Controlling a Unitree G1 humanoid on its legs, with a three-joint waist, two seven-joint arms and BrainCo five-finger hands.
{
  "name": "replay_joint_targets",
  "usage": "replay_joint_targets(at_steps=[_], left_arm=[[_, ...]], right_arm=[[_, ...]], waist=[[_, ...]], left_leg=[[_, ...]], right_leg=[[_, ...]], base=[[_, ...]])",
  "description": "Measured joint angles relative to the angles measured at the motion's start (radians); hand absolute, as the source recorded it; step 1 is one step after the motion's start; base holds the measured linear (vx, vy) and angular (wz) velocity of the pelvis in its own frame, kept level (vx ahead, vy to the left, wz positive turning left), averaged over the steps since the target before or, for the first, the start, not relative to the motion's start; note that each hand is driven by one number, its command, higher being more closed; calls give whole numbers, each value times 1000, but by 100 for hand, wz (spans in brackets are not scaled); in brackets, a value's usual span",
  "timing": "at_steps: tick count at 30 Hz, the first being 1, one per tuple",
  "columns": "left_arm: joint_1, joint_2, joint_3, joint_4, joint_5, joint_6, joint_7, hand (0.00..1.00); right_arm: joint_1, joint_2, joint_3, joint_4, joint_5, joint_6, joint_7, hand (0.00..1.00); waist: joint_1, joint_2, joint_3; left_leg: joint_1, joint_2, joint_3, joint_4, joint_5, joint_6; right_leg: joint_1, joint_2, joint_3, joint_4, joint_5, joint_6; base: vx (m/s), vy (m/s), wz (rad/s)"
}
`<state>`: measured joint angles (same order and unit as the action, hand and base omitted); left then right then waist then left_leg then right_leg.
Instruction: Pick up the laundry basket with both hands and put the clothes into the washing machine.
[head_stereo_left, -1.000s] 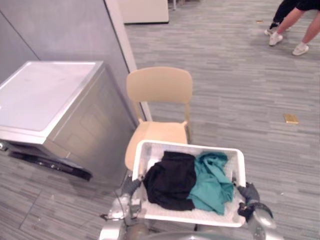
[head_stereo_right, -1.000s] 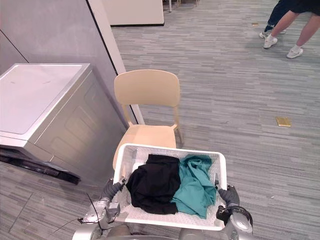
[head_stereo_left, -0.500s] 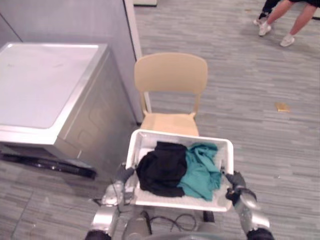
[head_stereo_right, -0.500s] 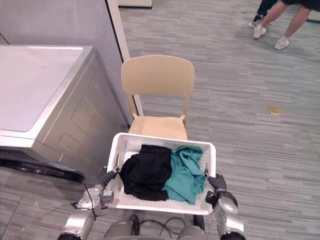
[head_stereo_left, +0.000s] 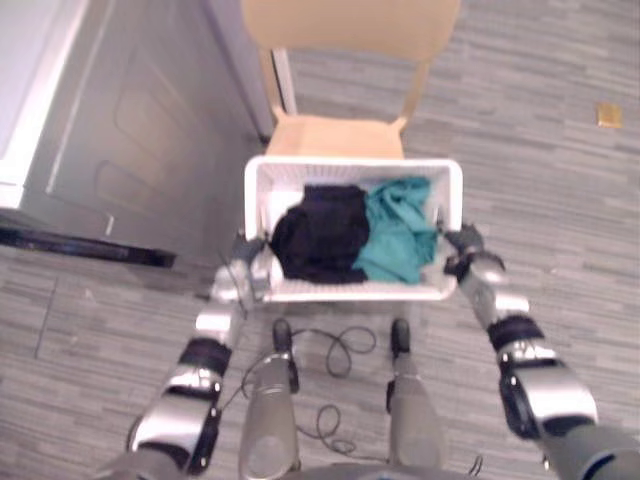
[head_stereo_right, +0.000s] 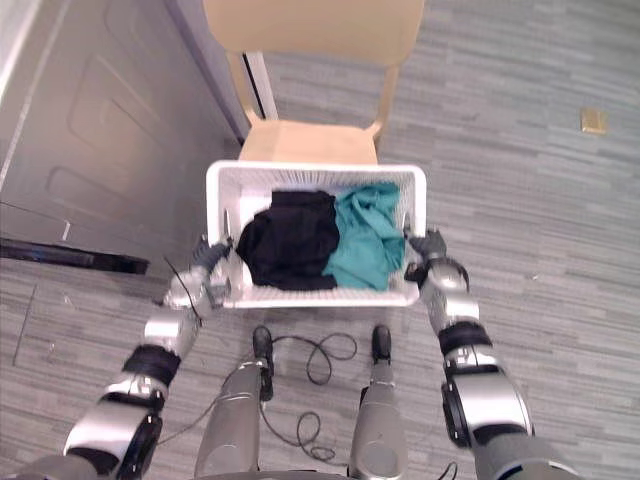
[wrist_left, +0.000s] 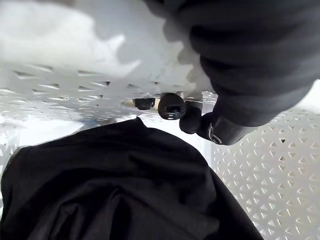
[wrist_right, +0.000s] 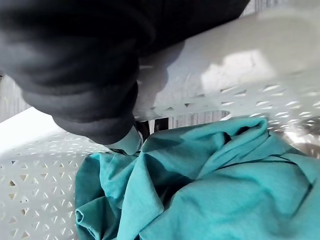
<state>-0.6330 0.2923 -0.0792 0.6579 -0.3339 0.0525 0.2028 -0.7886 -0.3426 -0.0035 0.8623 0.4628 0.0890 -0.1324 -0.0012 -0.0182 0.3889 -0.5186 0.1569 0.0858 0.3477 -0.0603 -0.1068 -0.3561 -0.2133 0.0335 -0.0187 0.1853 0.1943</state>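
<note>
**Laundry basket gripped at both ends, with the washer off to ten o'clock**

The washing machine is seen at ten o'clock of the laundry basket, so a turn that way is judged necessary before unloading. The left hand is closed on the basket's nine o'clock end, and its fingertips are hooked through the handle slot. This grip is probably used so that the weight is borne by the rim. A black garment lies in the left half and a teal garment in the right, the two touching. The right hand is clamped on the three o'clock end, so the basket is kept level. The chair stands at twelve o'clock. Whether the basket touches its seat cannot be told.
</note>
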Motion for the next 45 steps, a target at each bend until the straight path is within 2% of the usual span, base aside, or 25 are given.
replay_joint_targets(at_steps=[3, 4, 5, 13, 21, 27, 28, 32, 34, 35, 36, 37, 39, 41, 45], left_arm=[[-126, 30, 3, 47, -15, -10, 2, 100], [-145, 36, 3, 55, -20, -12, 3, 100], [-158, 42, 3, 61, -27, -12, 3, 100], [-266, 47, 1, 143, -29, -9, 2, 100], [-444, 83, -37, 239, -14, 44, -5, 100], [-542, 96, -37, 257, -7, 70, -6, 100], [-557, 98, -37, 257, -7, 72, -6, 100], [-606, 105, -35, 257, 1, 89, -5, 100], [-618, 107, -34, 257, 5, 93, -5, 100], [-629, 107, -27, 257, 15, 95, -5, 100], [-635, 107, -26, 257, 19, 98, -5, 100], [-648, 111, -24, 257, 26, 100, -4, 0], [-663, 114, 14, 257, 28, 100, 4, 0], [-670, 115, 50, 257, 32, 100, 25, 0], [-726, 139, 93, 257, 32, 100, 73, 0]], right_arm=[[-119, -30, 11, 44, 23, -1, -2, 100], [-139, -33, 11, 52, 33, -3, -5, 100], [-157, -33, 12, 56, 39, -3, -8, 100], [-207, -58, 19, 62, 56, -10, -21, 100], [-258, -80, 19, 61, 84, -24, -42, 100], [-306, -112, 51, 53, 94, -46, -63, 100], [-317, -119, 55, 53, 105, -46, -63, 100], [-334, -139, 61, 26, 120, -49, -74, 100], [-339, -139, 62, 26, 125, -50, -82, 100], [-345, -141, 62, 25, 128, -53, -82, 0], [-348, -143, 63, 25, 130, -53, -82, 0], [-357, -144, 63, 24, 140, -53, -82, 0], [-369, -142, 68, 18, 171, -54, -72, 0], [-378, -141, 86, 17, 197, -53, -58, 0], [-395, -137, 96, 30, 227, -18, -37, 0]], waist=[[17, -2, 25], [17, -3, 27], [15, -4, 32], [19, -5, 34], [44, -12, 45], [70, -18, 49], [72, -20, 56], [72, -20, 64], [72, -20, 65], [72, -21, 65], [72, -21, 65], [74, -20, 65], [75, -21, 66], [74, -21, 70], [83, -20, 96]], left_leg=[[-25, 3, -1, -14, 3, 5], [-30, 2, -2, -21, 11, 10], [-30, 3, -5, -27, 24, -1], [-80, 14, -13, -33, 25, -3], [-134, 55, 3, -52, 40, -15], [-187, 111, 22, -17, 42, -19], [-188, 117, 31, -17, 51, -33], [-217, 135, 47, 8, 56, -40], [-226, 142, 53, 21, 69, -61], [-229, 142, 54, 21, 69, -61], [-232, 143, 53, 23, 70, -61], [-242, 149, 54, 34, 72, -62], [-254, 158, 55, 48, 85, -80], [-254, 159, 55, 51, 91, -77], [-259, 170, 52, 80, 96, -79]], right_leg=[[-27, 6, 6, -21, 21, -1], [-33, 6, 3, -22, 22, -1], [-33, 7, 0, -22, 22, -1], [-73, 17, -9, -21, 22, -1], [-129, 46, -30, -16, 26, -6], [-165, 75, -35, -16, 31, -12], [-165, 77, -36, -16, 31, -12], [-175, 81, -48, -16, 31, -12], [-175, 83, -51, -16, 30, -12], [-177, 83, -55, -16, 30, -11], [-178, 83, -56, -16, 30, -11], [-182, 87, -58, -16, 30, -11], [-187, 91, -59, -16, 30, -11], [-187, 91, -58, -16, 30, -12], [-188, 101, -72, 1, 30, -12]], base=[[-90, -40, -6], [-44, -36, 6], [-31, -38, 7], [-31, -28, 5], [-41, -36, -1], [-35, -29, -9], [0, 0, 0], [-16, -6, 1], [-33, -10, 0], [0, 0, 0], [0, 0, 0], [0, 0, 0], [-37, -19, -5], [-29, -23, -5], [-27, -18, -6]])
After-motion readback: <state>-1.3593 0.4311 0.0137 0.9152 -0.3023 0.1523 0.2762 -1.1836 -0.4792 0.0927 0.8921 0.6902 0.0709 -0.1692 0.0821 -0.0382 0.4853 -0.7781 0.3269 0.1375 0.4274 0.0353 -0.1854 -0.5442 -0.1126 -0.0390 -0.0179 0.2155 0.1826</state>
